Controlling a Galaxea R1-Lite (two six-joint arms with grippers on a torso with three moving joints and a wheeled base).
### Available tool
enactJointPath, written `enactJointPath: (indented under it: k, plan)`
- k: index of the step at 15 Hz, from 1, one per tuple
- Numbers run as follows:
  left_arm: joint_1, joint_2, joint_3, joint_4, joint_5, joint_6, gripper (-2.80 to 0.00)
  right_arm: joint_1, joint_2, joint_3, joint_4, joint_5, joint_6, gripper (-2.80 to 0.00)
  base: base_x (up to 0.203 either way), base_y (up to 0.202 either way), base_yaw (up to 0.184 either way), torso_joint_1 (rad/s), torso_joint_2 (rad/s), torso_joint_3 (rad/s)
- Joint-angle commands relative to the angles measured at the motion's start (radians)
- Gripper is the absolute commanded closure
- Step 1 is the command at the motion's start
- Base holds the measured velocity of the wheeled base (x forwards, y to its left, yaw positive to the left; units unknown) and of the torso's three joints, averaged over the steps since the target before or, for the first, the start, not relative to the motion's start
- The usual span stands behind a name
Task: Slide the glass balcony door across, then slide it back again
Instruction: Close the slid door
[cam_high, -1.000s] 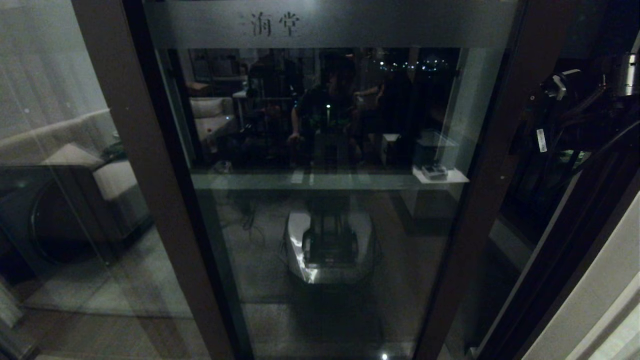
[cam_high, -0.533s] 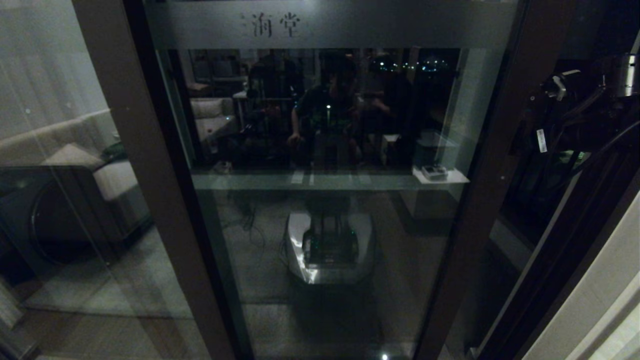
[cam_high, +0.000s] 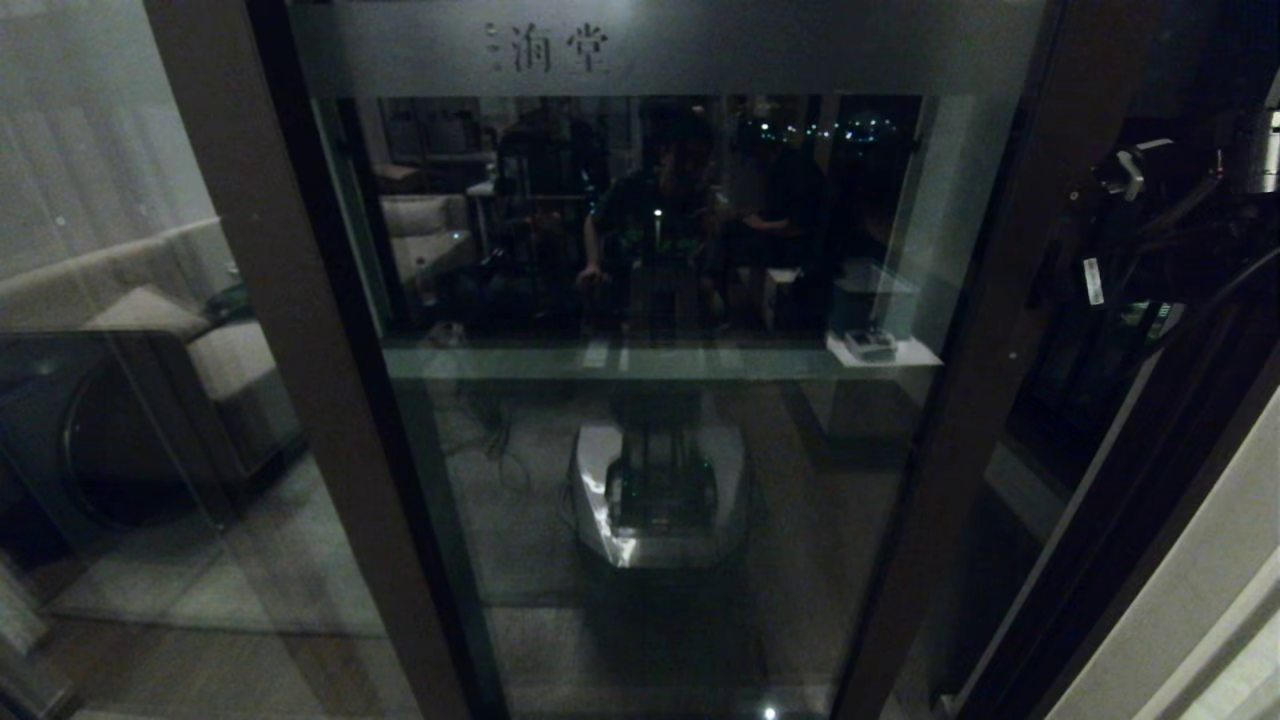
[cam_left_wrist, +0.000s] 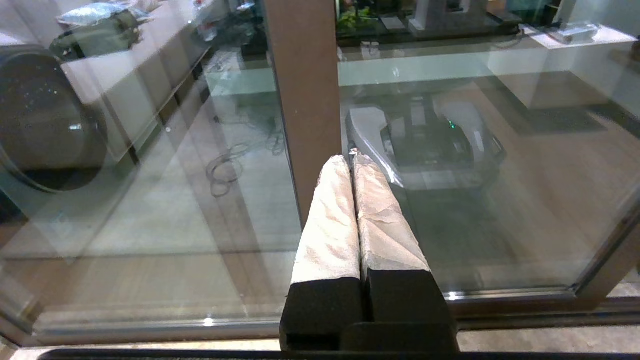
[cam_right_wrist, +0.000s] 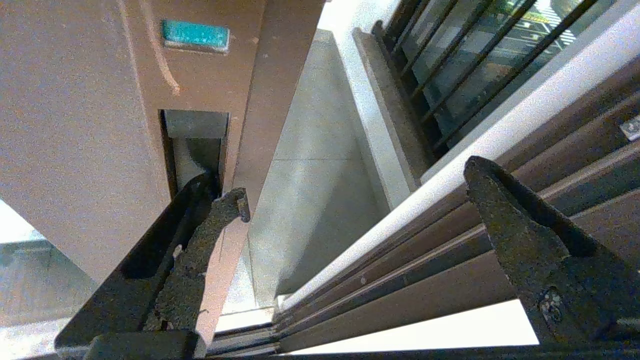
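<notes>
Right gripper (cam_right_wrist: 355, 185) spread wide, grasping nothing: one finger (cam_right_wrist: 200, 240) hooked in the recessed handle (cam_right_wrist: 195, 145) of the glass balcony door (cam_high: 650, 400), the other clear of its edge. Left gripper (cam_left_wrist: 352, 162) clenched empty, parked low facing the glass.

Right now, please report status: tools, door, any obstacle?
Right tool open, one finger in the recessed handle. Left tool shut, idle, low before glass. Glass balcony door partly open. No obstacle seen in gap.

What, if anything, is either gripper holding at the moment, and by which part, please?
Nothing is clamped. The right gripper is open, one finger hooked at the recessed handle of the glass balcony door; the left gripper is shut, empty.
</notes>
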Motion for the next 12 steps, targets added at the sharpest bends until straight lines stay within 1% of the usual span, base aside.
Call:
enactJointPath:
  k: [1,3,10,12]
  plan:
    - [0.0,0.0,0.002,0.001,0.0,0.001,0.0,0.006,-0.057,0.033,0.005,0.039,-0.002,-2.8,0.0,0.0,0.0,0.0,0.0,0.0]
    - [0.0,0.0,0.002,0.0,0.0,0.001,0.0,0.008,-0.075,0.048,0.005,0.063,-0.004,-2.8,0.0,0.0,0.0,0.0,0.0,0.0]
    - [0.0,0.0,0.002,0.0,0.0,0.001,0.0,0.0,-0.055,0.037,0.005,0.056,-0.004,-2.8,0.0,0.0,0.0,0.0,0.0,0.0]
    - [0.0,0.0,0.002,0.0,0.0,0.001,0.0,-0.01,-0.046,0.031,0.005,0.043,-0.005,-2.8,0.0,0.0,0.0,0.0,0.0,0.0]
